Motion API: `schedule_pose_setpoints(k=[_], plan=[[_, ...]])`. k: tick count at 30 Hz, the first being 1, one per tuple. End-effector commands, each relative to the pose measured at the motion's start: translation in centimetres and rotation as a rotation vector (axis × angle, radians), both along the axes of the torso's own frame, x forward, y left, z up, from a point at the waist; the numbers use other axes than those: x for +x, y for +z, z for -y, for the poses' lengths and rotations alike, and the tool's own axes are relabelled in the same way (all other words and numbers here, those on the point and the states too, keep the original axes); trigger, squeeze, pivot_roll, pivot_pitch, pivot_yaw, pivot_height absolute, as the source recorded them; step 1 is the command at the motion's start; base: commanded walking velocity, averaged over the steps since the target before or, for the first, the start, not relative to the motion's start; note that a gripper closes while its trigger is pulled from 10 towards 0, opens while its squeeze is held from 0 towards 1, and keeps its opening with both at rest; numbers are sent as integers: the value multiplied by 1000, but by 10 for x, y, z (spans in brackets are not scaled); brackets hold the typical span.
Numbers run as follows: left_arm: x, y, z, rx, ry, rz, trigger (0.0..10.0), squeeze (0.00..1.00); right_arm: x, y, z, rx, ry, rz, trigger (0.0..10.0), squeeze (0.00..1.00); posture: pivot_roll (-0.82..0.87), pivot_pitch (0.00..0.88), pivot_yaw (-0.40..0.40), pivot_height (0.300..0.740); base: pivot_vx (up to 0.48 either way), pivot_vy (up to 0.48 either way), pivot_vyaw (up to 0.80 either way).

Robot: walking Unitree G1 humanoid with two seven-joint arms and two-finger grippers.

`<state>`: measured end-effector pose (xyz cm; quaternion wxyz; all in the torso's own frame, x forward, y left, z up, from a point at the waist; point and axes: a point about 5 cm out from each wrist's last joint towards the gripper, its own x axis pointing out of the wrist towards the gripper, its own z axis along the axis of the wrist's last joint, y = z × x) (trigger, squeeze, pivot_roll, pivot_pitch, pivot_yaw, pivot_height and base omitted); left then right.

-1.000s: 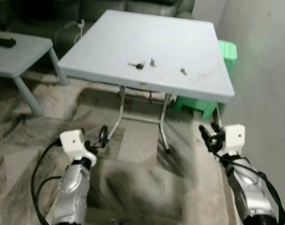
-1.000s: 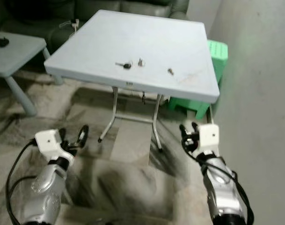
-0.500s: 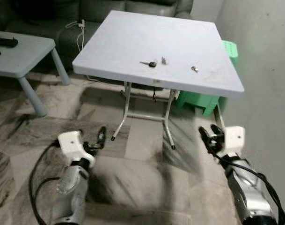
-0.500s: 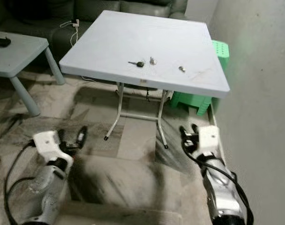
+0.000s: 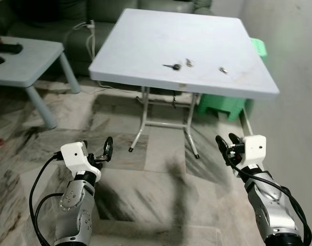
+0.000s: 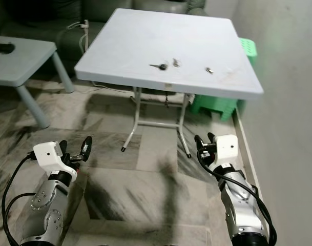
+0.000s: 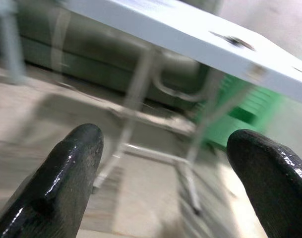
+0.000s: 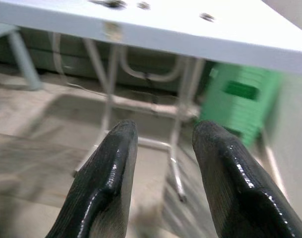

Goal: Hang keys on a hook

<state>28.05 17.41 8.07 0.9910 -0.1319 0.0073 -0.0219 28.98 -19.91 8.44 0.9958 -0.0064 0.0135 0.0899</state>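
A black-headed key (image 5: 173,66) lies on the white folding table (image 5: 145,46), near its front edge. A second key (image 5: 189,63) lies just to its right and a small third one (image 5: 223,70) further right. My left gripper (image 5: 98,152) is held about level with the table top, well short of the table. It is open wide with nothing between its fingers (image 7: 76,163). My right gripper (image 5: 226,143) is held at the same height on the right. It is open by a narrower gap and also empty, with its fingers (image 8: 116,163) pointing toward the table legs.
A green plastic stool (image 5: 222,105) stands under the table's right side, against the pale wall (image 5: 294,77). A low grey table (image 5: 22,59) with a dark remote (image 5: 7,48) stands at the left. Behind it is a dark sofa (image 5: 104,10) with a white cable (image 5: 89,25).
The whole picture has shifted, so the camera moved: the table now sits further right and higher in the picture. Both arms have moved along with the camera, and the keys lie where they were.
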Motion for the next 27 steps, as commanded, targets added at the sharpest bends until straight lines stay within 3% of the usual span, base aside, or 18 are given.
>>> schedule_pose_setpoints(k=[1, 13, 17, 27], plan=[[1, -1, 1, 0, -1, -15, 10000, 0, -1, -1, 5, -2, -18, -11, 10000, 0, -6, 96, -71, 740, 0, 0, -769], [4, 2, 1, 37, -17, -13, 10000, 0, 2, 1, 3, 7, -16, 4, 10000, 0, 5, 88, -71, 740, 0, 0, -721], [7, 4, 1, 78, -29, -2, 10000, 0, 5, 3, 1, 6, -18, 16, 10000, 0, 7, 79, -67, 740, 0, 0, 0], [16, 13, -3, 83, -35, 26, 10000, 0, 11, 8, -5, 18, -18, 43, 10000, 0, 11, 52, -52, 740, 0, 0, 0]])
